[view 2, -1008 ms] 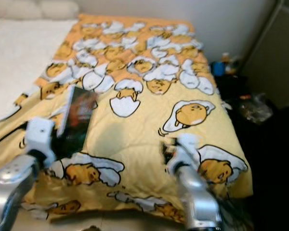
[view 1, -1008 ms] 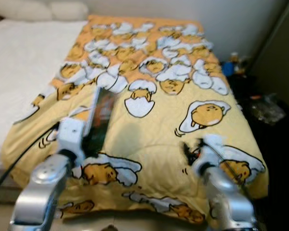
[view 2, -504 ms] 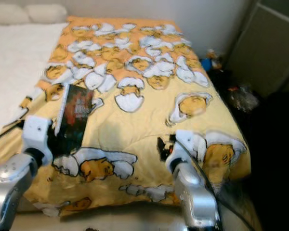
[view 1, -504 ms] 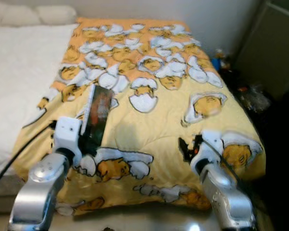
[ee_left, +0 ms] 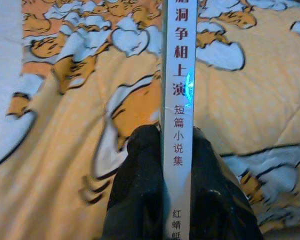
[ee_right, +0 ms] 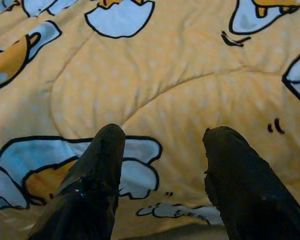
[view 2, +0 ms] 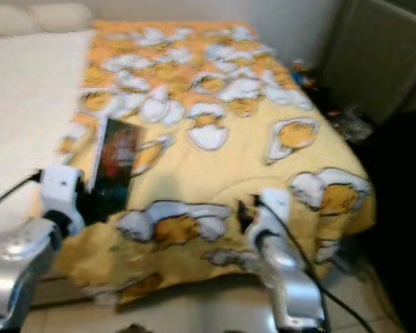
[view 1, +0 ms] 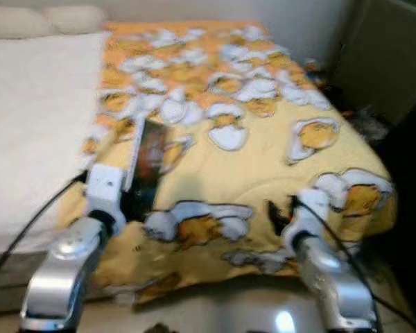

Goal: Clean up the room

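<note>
Left of the yellow quilt with its fried-egg cartoon print, a bare white mattress shows. Above the quilt's near left part, the left gripper has its fingers pinching a thin dark paperback book by its white spine. Over the quilt's near right part, the right gripper hangs with fingers spread, holding nothing. The book looks mid-carry; next it needs a proper place to go.

We turn to our right, so the yellow blanket slides across the pictures, and more of the white sheet and shiny floor shows
</note>
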`<state>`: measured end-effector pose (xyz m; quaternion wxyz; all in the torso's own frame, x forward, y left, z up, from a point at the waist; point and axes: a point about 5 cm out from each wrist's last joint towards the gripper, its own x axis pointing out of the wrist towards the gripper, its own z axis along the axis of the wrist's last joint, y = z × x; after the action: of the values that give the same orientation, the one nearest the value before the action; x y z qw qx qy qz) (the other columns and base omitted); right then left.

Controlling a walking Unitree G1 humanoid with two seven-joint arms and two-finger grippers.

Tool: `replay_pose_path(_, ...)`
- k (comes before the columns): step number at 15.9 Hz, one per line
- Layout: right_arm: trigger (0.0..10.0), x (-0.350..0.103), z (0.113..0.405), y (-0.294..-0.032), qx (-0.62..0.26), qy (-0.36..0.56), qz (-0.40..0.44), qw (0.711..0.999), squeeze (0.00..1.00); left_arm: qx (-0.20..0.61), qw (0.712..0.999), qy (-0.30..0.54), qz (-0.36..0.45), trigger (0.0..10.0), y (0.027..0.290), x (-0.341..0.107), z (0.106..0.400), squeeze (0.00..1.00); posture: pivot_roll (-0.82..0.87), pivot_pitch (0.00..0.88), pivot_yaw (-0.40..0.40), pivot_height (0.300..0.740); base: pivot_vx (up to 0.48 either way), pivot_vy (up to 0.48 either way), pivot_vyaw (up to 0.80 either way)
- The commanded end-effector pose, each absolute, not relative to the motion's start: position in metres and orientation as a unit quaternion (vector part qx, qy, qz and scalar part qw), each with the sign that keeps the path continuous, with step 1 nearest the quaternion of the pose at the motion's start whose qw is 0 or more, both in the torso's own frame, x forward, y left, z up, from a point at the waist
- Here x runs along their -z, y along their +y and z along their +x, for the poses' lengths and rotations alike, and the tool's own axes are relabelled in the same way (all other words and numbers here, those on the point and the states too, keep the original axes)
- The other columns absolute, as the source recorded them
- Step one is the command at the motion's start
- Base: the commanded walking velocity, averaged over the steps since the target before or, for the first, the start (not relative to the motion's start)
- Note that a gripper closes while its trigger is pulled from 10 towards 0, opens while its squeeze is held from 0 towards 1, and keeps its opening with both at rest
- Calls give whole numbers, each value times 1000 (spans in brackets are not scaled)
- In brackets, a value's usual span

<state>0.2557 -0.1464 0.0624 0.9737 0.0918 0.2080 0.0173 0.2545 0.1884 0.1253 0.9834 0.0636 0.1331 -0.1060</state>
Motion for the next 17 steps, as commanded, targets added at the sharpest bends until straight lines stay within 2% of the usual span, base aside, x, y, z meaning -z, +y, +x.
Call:
replay_pose_path(1, 10000, -67, 257, -140, -27, 201, 95, 975, 0, 107, 986, 111, 70, 10000, 189, -135, 256, 0, -58, 0, -17, 740, 0, 420, 0)
replay_pose_path(17, 10000, -67, 261, -140, -24, 203, 97, 974, 0, 108, 985, 114, 77, 10000, 191, -136, 259, 0, -50, 0, -16, 740, 0, 421, 0)
